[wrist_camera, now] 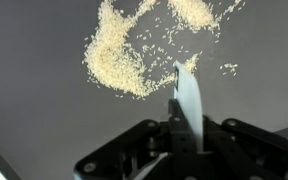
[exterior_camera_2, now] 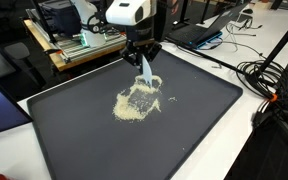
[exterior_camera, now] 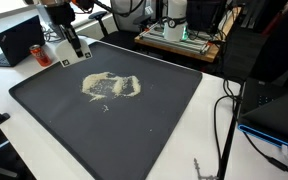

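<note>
**Gripper clamped on a flat blade above a tray with a grain pile**

The pale flat blade [wrist_camera: 187,100] stands on edge between the jaws of the gripper [wrist_camera: 184,132], which are closed tight on it. It points down and away from the wrist. In the wrist view its tip appears against the near rim of the pile of pale grains [wrist_camera: 124,60]; it does not touch the surface below.

In an exterior view the blade [exterior_camera_2: 146,70] hangs under the gripper [exterior_camera_2: 144,56], well above the tray. The pile lies about mid-way across the black tray [exterior_camera_2: 64,150], a wide, shallow, dark tray with a low raised rim. It is spread thin and ragged, with stray grains [wrist_camera: 227,68] scattered just beside it.

Outside the tray stand a laptop [exterior_camera: 19,40], cables [exterior_camera: 224,110] and a wooden board [exterior_camera_2: 79,47] carrying equipment.
</note>
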`<action>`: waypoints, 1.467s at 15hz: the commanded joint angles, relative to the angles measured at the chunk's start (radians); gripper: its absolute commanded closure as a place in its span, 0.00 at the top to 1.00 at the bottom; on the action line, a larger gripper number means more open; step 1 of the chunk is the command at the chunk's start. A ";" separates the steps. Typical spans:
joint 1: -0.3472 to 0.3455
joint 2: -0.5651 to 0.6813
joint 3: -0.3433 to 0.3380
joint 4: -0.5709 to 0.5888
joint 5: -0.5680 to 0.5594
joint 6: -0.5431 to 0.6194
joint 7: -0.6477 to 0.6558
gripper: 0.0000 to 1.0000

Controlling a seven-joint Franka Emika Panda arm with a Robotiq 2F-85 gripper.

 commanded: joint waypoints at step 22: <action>-0.120 -0.225 -0.135 -0.348 0.422 -0.108 -0.107 0.04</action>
